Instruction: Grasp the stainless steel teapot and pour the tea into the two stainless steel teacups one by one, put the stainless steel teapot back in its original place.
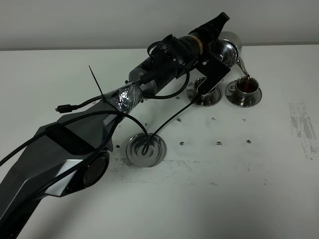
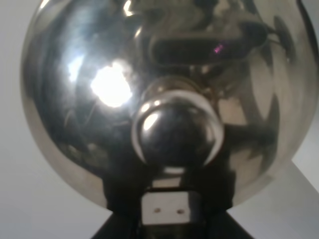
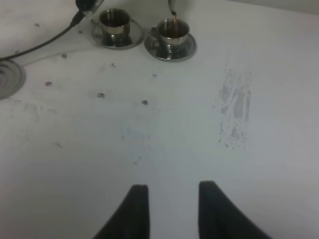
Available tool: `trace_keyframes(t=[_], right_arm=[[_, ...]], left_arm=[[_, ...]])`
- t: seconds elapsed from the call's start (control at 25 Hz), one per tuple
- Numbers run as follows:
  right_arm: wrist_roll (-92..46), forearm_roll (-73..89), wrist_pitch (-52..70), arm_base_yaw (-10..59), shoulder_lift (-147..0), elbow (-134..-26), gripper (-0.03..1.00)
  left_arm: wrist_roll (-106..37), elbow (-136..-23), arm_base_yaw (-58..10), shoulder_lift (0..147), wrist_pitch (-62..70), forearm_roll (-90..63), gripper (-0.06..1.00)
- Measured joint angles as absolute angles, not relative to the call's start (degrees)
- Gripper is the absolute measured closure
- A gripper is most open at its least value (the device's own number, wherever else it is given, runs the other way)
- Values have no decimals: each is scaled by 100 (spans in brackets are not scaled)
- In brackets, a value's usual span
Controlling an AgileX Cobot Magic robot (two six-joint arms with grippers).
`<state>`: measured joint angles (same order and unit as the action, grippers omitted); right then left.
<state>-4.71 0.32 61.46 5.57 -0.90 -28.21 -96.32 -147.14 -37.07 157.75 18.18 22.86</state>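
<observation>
The left arm reaches from the near left corner across the white table (image 1: 209, 164) toward the far right, stretched long and low, with cables looping off it. Its left gripper (image 1: 217, 41) is clamped on the stainless steel teapot (image 1: 230, 46), which it holds aloft above the far edge of the table. The pot is tipped, with its thin spout (image 1: 242, 67) pointing down and to the right. In the left wrist view the pot's domed lid fills the picture, its round knob (image 2: 174, 132) in the middle, and the fingers themselves are hard to make out.

A thin stream of the tea (image 1: 245, 87) falls from the spout into the right teacup (image 1: 244, 88), which stands on its small saucer and already shows dark reddish-brown liquid. The left teacup (image 1: 204, 90) sits just beside it on its own saucer, partly hidden under the wrist. What it holds cannot be told.

The large saucer (image 1: 145, 149) lies nearer and to the left, well apart from the cups, with a black cable passing over it.

The right gripper (image 3: 169, 214) hangs over bare table on the near side, well short of the cups. Its two dark fingers (image 3: 135, 211) are spread with nothing between them.
</observation>
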Motion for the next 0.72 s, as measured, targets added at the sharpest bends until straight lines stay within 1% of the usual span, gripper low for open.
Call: trace_keyframes(t=[0.72], right_arm=[[-471, 32, 6146, 557, -90, -2821, 74]], left_arm=[[-9726, -14714, -3707, 15775, 1721, 2275, 76]])
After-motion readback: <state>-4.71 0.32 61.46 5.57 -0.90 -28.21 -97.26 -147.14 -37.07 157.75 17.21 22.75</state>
